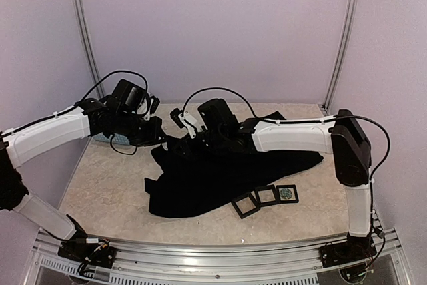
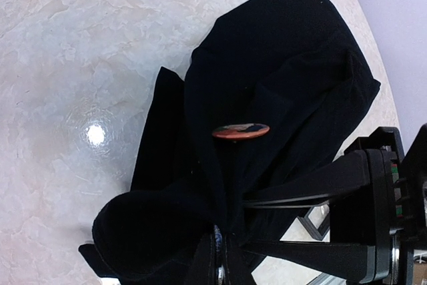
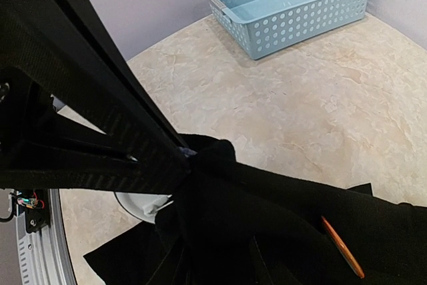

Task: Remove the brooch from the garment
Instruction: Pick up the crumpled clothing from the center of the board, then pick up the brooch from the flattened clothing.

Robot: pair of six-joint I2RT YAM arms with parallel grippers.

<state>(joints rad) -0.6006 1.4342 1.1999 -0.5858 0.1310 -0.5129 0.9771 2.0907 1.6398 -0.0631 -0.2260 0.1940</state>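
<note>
The black garment (image 1: 220,178) lies crumpled in the middle of the table. The brooch (image 2: 241,131), a flat orange-red disc seen edge-on, is pinned to a raised fold; its edge also shows in the right wrist view (image 3: 341,248). My left gripper (image 2: 221,251) is shut on a bunched fold of the garment (image 2: 280,65), just below the brooch, with a small bluish bit showing between its fingers. My right gripper (image 1: 185,139) meets the left gripper (image 1: 159,137) tip to tip at the same bunch. Its fingers are wrapped in fabric (image 3: 267,225) and are still closing on it.
A light-blue basket (image 3: 287,5) stands at the back left, mostly hidden behind the left arm in the top view (image 1: 100,139). Three small black square frames (image 1: 267,195) lie on the table just in front of the garment, one holding a small round thing.
</note>
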